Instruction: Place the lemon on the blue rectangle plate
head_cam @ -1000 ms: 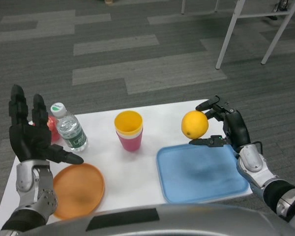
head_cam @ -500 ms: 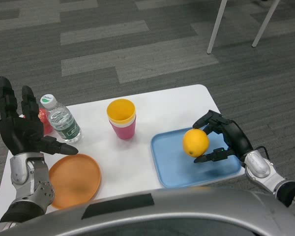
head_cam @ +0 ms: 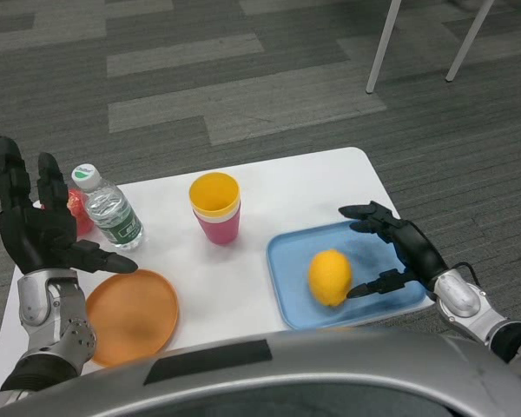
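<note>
The yellow lemon (head_cam: 330, 276) lies on the blue rectangle plate (head_cam: 291, 261), near its front middle. My right hand (head_cam: 397, 248) hovers over the plate's right part, fingers spread apart, holding nothing; a small gap separates it from the lemon. My left hand (head_cam: 36, 233) is raised at the table's left edge, fingers spread upward, empty.
An orange round plate (head_cam: 130, 314) lies at the front left. A clear water bottle (head_cam: 108, 212) stands behind it, with a red object (head_cam: 76, 208) beside it. A yellow cup stacked in a pink cup (head_cam: 217, 208) stands mid-table. White table legs (head_cam: 382, 43) show on the floor beyond.
My right hand has let go of the lemon, which now rests lower and further left on the blue plate. The hand's fingers have spread. The left hand has not moved.
</note>
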Controlling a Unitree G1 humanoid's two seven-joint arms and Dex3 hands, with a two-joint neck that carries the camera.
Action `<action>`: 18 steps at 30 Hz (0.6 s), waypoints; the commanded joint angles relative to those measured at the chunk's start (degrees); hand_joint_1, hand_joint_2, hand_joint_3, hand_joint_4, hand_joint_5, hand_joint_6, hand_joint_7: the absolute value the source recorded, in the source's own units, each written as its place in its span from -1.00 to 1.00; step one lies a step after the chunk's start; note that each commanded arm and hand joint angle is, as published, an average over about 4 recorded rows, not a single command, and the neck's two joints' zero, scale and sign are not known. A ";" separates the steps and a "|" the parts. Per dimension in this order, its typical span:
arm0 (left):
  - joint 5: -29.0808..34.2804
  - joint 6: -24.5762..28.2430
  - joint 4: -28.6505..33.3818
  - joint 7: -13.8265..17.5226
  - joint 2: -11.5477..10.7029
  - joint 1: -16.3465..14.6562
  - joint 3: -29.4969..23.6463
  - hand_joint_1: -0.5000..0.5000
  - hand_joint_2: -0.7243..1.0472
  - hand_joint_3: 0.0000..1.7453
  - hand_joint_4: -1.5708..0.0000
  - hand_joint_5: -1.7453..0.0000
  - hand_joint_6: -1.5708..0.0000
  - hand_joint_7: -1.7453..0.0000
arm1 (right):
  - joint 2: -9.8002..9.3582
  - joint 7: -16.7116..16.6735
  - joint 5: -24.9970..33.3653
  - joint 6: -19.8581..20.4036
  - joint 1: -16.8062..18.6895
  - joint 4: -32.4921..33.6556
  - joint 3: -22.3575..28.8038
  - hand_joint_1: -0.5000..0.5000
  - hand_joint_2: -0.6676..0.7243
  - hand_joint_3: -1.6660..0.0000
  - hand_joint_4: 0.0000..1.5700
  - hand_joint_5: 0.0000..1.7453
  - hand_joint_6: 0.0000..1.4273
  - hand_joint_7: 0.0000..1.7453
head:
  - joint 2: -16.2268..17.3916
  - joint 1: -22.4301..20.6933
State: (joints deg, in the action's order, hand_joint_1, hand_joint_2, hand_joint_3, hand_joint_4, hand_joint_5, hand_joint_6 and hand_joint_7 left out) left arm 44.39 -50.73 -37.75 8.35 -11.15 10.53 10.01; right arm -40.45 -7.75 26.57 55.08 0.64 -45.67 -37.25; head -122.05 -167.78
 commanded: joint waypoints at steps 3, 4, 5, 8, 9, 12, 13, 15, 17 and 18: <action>-0.10 -0.34 -1.49 0.00 0.21 1.77 0.00 -1.00 -1.00 -0.90 1.00 1.00 1.00 1.00 | 0.19 0.17 0.89 1.70 -0.57 -1.31 0.33 -0.92 -0.14 0.90 -1.00 -1.00 -1.00 -1.00 | 0.68 1.82; -0.05 -0.34 -1.71 0.00 0.12 1.97 0.11 -1.00 -1.00 -0.90 1.00 1.00 1.00 1.00 | 0.35 0.19 1.09 2.03 -0.57 -1.42 0.44 -0.92 -0.11 0.90 -1.00 -1.00 -1.00 -1.00 | 0.80 2.30; -0.01 -0.34 -1.82 0.00 0.03 2.08 0.20 -1.00 -1.00 -0.90 1.00 1.00 1.00 1.00 | 0.46 0.19 1.20 2.33 -0.57 -1.48 0.53 -0.92 -0.09 0.90 -1.00 -1.00 -1.00 -1.00 | 0.84 2.54; 0.17 -0.34 -2.13 0.00 -0.25 2.34 0.44 -1.00 -1.00 -0.90 1.00 1.00 1.00 1.00 | 0.96 0.19 1.66 3.39 -0.35 -1.64 1.10 -0.92 0.02 0.90 -1.00 -1.00 -1.00 -1.00 | 0.88 2.72; 0.21 -0.34 -2.19 0.00 -0.32 2.39 0.49 -1.00 -1.00 -0.90 1.00 1.00 1.00 1.00 | 1.12 0.19 1.82 3.68 -0.24 -1.66 1.30 -0.92 0.09 0.90 -1.00 -1.00 -1.00 -1.00 | 0.89 3.15; 0.28 -0.34 -2.21 0.00 -0.47 2.37 0.55 -1.00 -1.00 -0.90 1.00 1.00 1.00 1.00 | 1.45 -0.16 2.63 4.60 0.11 -1.64 1.70 -0.92 0.27 0.90 -1.00 -1.00 -1.00 -1.00 | 0.85 3.62; 0.30 -0.34 -2.19 0.00 -0.54 2.32 0.58 -1.00 -1.00 -0.90 1.00 1.00 1.00 1.00 | 1.60 -1.04 3.20 5.06 0.22 -1.35 1.89 -0.92 0.34 0.93 -1.00 -1.00 -1.00 -1.00 | 0.78 3.42; 0.34 -0.34 -2.13 0.00 -0.63 2.23 0.64 -1.00 -1.00 -0.90 1.00 1.00 1.00 1.00 | 1.93 -3.22 4.12 5.67 0.29 -0.41 2.47 -0.92 0.43 0.98 -1.00 -1.00 -1.00 -1.00 | 0.62 3.50; 0.34 -0.34 -2.08 0.00 -0.63 2.21 0.71 -1.00 -1.00 -0.90 1.00 1.00 1.00 1.00 | 2.43 -5.39 4.54 5.83 0.16 0.89 3.52 -0.92 0.50 1.00 -1.00 -1.00 -1.00 -1.00 | 0.28 3.62; 0.34 -0.34 -2.06 0.00 -0.63 2.21 0.75 -1.00 -1.00 -0.90 1.00 1.00 1.00 1.00 | 3.01 -6.98 4.65 5.83 -0.15 1.75 4.58 -0.92 0.52 1.00 -1.00 -1.00 -1.00 -1.00 | -0.03 3.68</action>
State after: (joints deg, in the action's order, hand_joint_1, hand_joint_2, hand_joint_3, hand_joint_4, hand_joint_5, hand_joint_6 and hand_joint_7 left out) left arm 44.45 -50.76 -39.82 8.34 -11.45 12.31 10.71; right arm -38.43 -12.45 30.59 60.21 0.75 -45.41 -34.48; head -121.85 -164.16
